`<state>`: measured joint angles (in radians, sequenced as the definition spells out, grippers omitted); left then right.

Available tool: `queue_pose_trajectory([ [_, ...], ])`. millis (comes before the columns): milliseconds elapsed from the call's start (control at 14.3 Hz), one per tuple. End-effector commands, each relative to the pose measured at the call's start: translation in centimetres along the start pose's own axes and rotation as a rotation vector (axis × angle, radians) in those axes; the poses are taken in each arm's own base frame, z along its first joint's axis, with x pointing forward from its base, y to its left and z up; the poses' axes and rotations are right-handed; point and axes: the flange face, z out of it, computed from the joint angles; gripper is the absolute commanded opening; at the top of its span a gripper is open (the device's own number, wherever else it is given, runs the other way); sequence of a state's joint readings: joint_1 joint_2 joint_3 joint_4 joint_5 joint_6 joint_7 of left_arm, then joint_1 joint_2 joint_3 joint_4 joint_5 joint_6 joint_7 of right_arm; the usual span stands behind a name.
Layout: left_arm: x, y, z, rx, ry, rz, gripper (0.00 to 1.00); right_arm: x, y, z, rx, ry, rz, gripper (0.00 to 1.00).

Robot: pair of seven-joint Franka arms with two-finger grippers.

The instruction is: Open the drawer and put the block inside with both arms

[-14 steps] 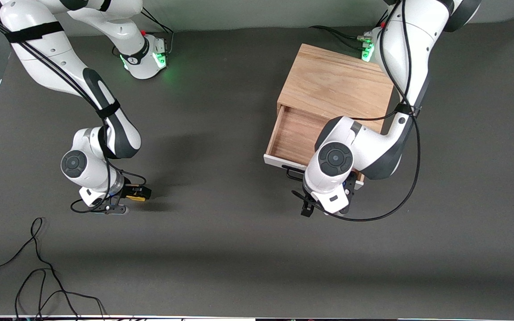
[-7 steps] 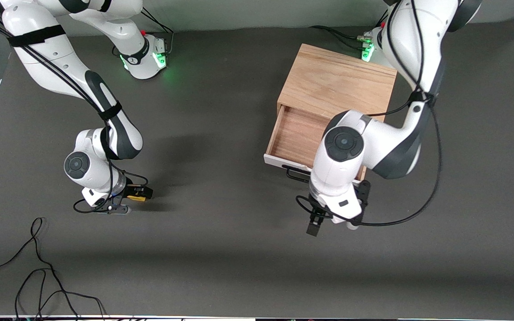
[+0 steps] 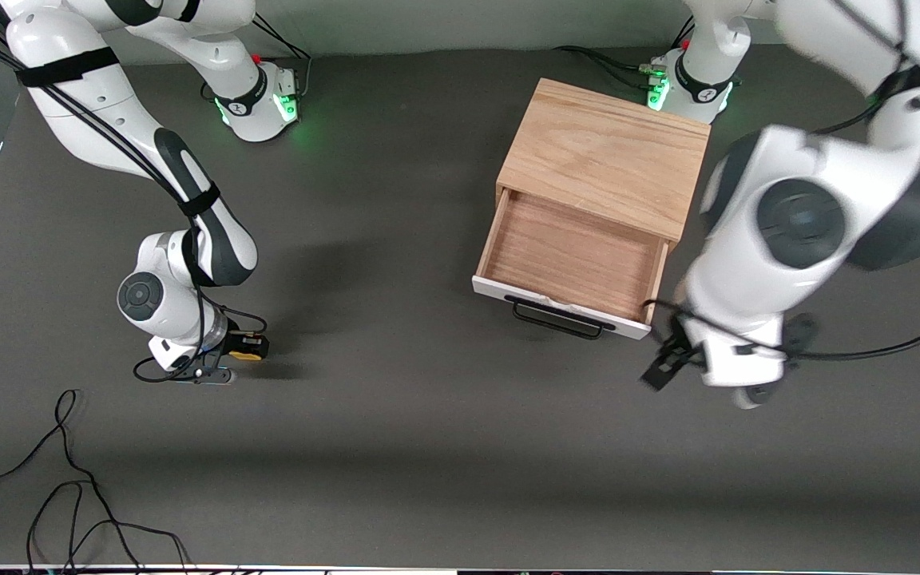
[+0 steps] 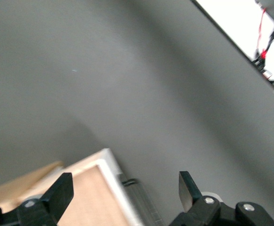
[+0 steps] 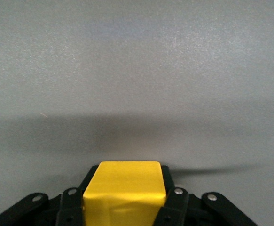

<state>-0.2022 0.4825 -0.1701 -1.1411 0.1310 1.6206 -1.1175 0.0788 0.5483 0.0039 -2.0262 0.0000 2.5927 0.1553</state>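
The drawer (image 3: 572, 255) stands pulled out of the light oak cabinet (image 3: 608, 156), its tray bare, with the white front and black handle (image 3: 560, 319) toward the front camera. My left gripper (image 3: 672, 361) is open and empty over the table beside the drawer's front corner, toward the left arm's end. In the left wrist view the gripper (image 4: 125, 190) is spread over the drawer's white corner (image 4: 112, 176). My right gripper (image 3: 238, 349) is shut on the yellow block (image 3: 251, 355), low at the table toward the right arm's end. The block (image 5: 125, 188) fills the right gripper (image 5: 125, 202).
Loose black cables (image 3: 69, 487) lie on the grey table near the front camera at the right arm's end. Both green-lit bases (image 3: 268, 104) stand along the edge farthest from the camera. Bare grey table (image 3: 396, 359) lies between the block and the drawer.
The left arm has swung away from the drawer's handle toward its own end of the table, uncovering the open drawer. The right gripper with the block has barely moved.
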Motion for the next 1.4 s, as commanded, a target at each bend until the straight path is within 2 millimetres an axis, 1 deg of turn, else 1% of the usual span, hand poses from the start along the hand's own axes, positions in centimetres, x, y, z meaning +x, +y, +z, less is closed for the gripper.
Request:
queue_pose_trajectory([
  [0,2.2,-5.5,-2.2,0.034,-0.083,0.166,1.00,0.0,-1.1,-1.4,-0.003,0.019,0.005,0.27],
  [70,3.0,-7.5,-2.8,0.041,-0.101,0.222,1.00,-0.1,-1.7,-1.8,-0.004,0.018,-0.003,0.24],
  [140,3.8,-9.4,-2.8,0.055,-0.118,0.272,1.00,0.0,-2.1,-2.5,-0.003,0.021,-0.001,0.24],
  [210,4.3,-10.6,-3.2,0.056,-0.120,0.324,1.00,0.2,-2.3,-3.5,-0.003,0.020,0.000,0.24],
  [280,5.0,-11.8,-3.4,0.059,-0.128,0.353,1.00,0.6,-2.7,-5.1,-0.001,0.019,-0.001,0.24],
  [421,5.7,-14.0,-3.5,0.074,-0.158,0.465,1.00,1.5,-5.0,-9.2,-0.010,-0.019,0.003,0.24],
  [561,6.2,-15.8,-3.7,0.074,-0.168,0.559,1.00,3.0,-8.4,-13.9,-0.020,-0.061,0.055,0.24],
  [631,6.6,-17.2,-3.8,0.073,-0.171,0.598,1.00,3.8,-10.8,-16.8,-0.022,-0.070,0.079,0.24],
  [701,6.5,-17.9,-3.8,0.073,-0.174,0.640,1.00,4.1,-13.3,-19.9,-0.009,-0.071,0.105,0.24],
  [771,6.2,-18.4,-3.7,0.070,-0.168,0.673,1.00,4.0,-16.2,-22.3,0.010,-0.093,0.144,0.24],
  [841,5.9,-18.6,-3.7,0.070,-0.162,0.709,1.00,3.9,-18.2,-24.2,0.026,-0.119,0.192,0.24],
  [981,5.6,-19.4,-3.7,0.066,-0.156,0.771,1.00,2.2,-23.6,-28.2,0.059,-0.141,0.254,0.24],
  [1051,5.6,-19.5,-3.7,0.064,-0.154,0.791,1.00,1.1,-26.4,-30.1,0.078,-0.137,0.271,0.24],
  [1121,5.9,-20.1,-3.8,0.063,-0.155,0.799,1.00,-0.4,-29.4,-31.4,0.100,-0.132,0.276,0.24],
  [1192,5.9,-20.4,-3.7,0.064,-0.155,0.802,1.00,-1.9,-32.3,-32.1,0.114,-0.121,0.258,0.25],
  [1332,5.4,-21.0,-3.5,0.064,-0.147,0.799,1.00,-4.3,-37.8,-32.6,0.145,-0.097,0.226,0.25],
])
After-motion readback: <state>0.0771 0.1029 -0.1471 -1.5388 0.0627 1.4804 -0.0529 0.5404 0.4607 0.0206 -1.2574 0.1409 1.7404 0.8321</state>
